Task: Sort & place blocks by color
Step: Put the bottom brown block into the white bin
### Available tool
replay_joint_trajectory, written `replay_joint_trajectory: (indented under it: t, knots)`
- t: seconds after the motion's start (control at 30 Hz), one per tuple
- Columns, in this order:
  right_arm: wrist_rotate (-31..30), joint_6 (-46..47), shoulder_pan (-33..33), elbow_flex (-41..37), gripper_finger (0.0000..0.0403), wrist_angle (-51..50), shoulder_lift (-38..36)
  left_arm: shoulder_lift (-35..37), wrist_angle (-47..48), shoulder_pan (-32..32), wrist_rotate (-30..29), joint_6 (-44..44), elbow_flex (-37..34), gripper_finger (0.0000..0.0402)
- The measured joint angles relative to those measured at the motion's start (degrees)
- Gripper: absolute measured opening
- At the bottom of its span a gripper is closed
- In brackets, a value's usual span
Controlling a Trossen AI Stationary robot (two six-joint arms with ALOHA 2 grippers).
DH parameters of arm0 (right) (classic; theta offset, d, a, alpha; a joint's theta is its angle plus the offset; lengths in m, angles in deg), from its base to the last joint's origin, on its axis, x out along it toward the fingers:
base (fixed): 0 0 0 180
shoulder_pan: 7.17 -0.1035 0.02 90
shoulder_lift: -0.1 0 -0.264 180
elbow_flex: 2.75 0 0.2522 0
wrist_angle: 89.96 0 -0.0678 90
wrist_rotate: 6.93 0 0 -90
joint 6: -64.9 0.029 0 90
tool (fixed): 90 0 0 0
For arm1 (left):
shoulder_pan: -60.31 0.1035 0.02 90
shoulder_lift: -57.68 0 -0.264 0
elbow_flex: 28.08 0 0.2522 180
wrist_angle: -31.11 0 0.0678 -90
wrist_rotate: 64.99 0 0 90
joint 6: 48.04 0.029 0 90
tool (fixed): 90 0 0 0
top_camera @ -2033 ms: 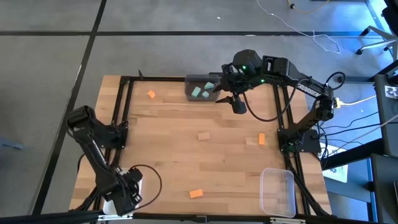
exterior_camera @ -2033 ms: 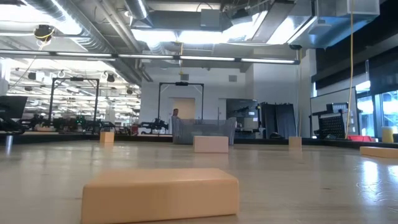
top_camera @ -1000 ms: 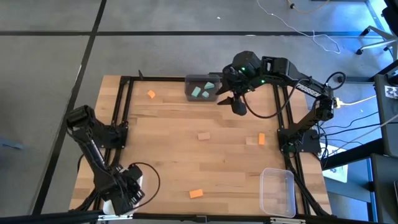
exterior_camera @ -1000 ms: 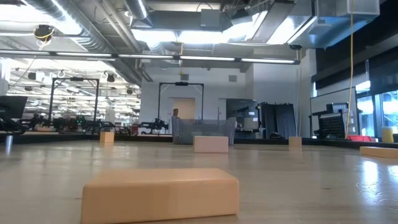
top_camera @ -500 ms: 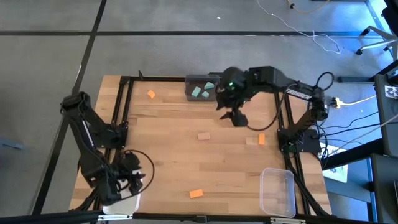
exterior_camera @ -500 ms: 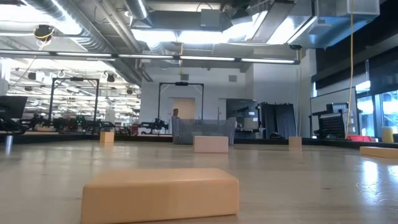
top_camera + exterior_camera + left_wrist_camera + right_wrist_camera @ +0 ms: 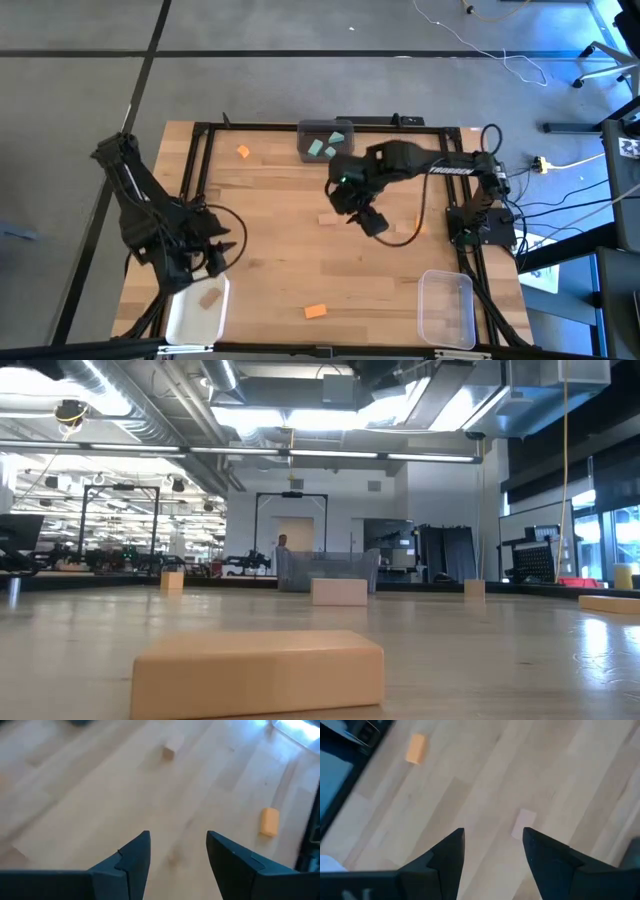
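Two grippers work this table, and we take them left to right. Our left gripper [image 7: 222,250] hangs with its fingers apart and nothing between them, high over the wood behind the white bin [image 7: 178,322], where one tan block [image 7: 210,297] already lies. Farther along, an orange block [image 7: 243,152] sits near the far edge and another orange block [image 7: 315,311] near the front edge. At mid-table a tan block [image 7: 328,218] lies just beside our right gripper [image 7: 368,220], whose fingers stand wide and empty; from its wrist we see that same tan block [image 7: 522,823] on the wood just ahead of the gap. Behind it the dark bin [image 7: 303,148] holds teal blocks [image 7: 322,146]. To the right, an orange block [image 7: 421,224] lies close by, and the clear bin [image 7: 446,310] waits at the front corner. We judge the step in hand to be picking up the middle tan block. To do it well, we should centre the fingers over it, turn the wrist to span its narrow width, lower until the tips nearly meet the wood, then close squarely without nudging it.
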Motion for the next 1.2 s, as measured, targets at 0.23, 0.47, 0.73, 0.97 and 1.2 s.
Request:
replay_joint_trajectory:
  t: [0.23, 0.47, 0.73, 0.97, 1.2]
  knots:
    - [-5.6, 7.2, -2.2, 0.0, 0.0202, 3.2, 4.4, 5.6, 5.3, 0.0, -4.1, 6.8, 0.0, 0.0183]
    - [-11.9, 16.9, -2.2, 0.0, 0.0202, 7.6, 10.4, 9.9, 6.1, 0.0, -2.1, 16.1, 0.0, 0.0183]
    - [-14.7, 17.4, -1.7, 0.0, 0.0202, 9.3, 17.5, 12.3, 6.5, 0.0, 0.8, 21.0, 0.0, 0.0183]
    - [-18.0, 17.4, -0.4, 0.0, 0.0202, 8.7, 21.9, 12.3, 6.5, 0.0, 2.0, 21.3, 0.0, 0.0183]
    - [-15.0, 17.4, 1.8, 0.0, 0.0202, 5.8, 22.9, 12.3, 6.5, 0.0, 2.1, 21.2, 0.0, 0.0183]
